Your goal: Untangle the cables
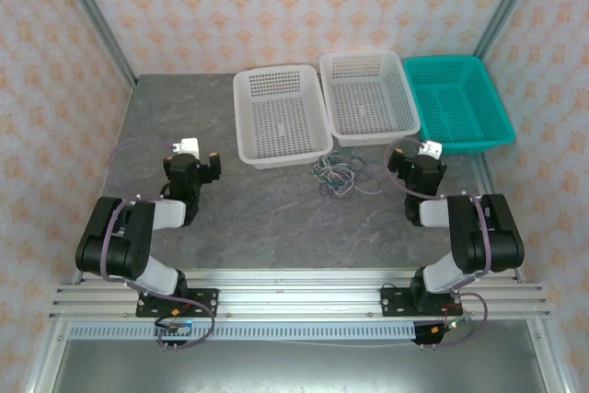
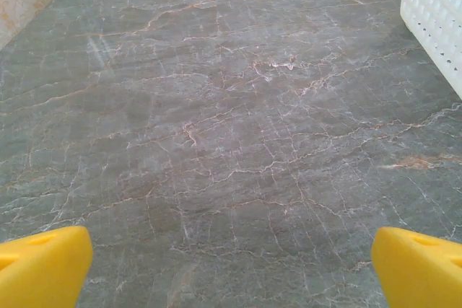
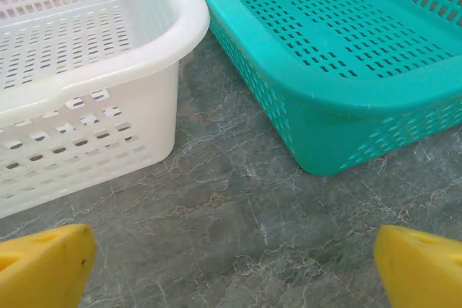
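Two white baskets [image 1: 285,152], one teal basket [image 1: 469,143] and one tangle of cables [image 1: 339,174] show from above; wrist views show left gripper [image 2: 231,265] and right gripper [image 3: 231,265] spread wide, empty.

Cables [image 1: 337,174]: thin white-grey, green, seemingly dark strands, tangled heap, flat on table, mid-front.

white basket [image 1: 281,117], second white basket [image 1: 370,98], teal basket [image 1: 460,103]

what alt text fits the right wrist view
A white basket, left, and a teal basket, right, sit side by side on a grey marbled table, a gap between them. The right gripper is open, yellow fingertips at the bottom corners.
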Robot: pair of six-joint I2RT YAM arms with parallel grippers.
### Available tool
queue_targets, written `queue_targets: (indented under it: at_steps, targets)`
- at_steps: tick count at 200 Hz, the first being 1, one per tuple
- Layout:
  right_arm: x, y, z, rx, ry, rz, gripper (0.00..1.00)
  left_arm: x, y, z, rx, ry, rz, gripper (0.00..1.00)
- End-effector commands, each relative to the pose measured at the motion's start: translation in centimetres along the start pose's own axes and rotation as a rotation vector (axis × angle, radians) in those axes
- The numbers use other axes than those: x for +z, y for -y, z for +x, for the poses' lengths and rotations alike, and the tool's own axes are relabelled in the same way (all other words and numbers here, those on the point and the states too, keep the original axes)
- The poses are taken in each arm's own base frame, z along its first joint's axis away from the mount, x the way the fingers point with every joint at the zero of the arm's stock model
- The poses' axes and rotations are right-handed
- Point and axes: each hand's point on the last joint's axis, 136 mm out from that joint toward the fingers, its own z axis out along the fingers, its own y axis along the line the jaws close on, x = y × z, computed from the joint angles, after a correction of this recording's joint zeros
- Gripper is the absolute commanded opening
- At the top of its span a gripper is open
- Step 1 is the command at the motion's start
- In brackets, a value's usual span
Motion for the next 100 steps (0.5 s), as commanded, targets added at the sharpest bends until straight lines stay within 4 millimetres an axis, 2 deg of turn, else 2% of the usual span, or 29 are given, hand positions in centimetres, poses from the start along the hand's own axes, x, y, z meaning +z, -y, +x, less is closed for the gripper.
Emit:
queue_targets:
  at_steps: [1, 100]
  targets:
    - [0.04, -0.16, -0.72, -0.005, 0.019, -0.007, 0.99, 0.0, 0.02, -1.27, 0.005, 0.031, -0.001, 1.0]
    - [0.11, -0.22, -0.73, -0.006, 0.016, -0.009, 0.99, 0.01, -0.02, -1.33, 0.004, 0.033, -0.002, 1.0]
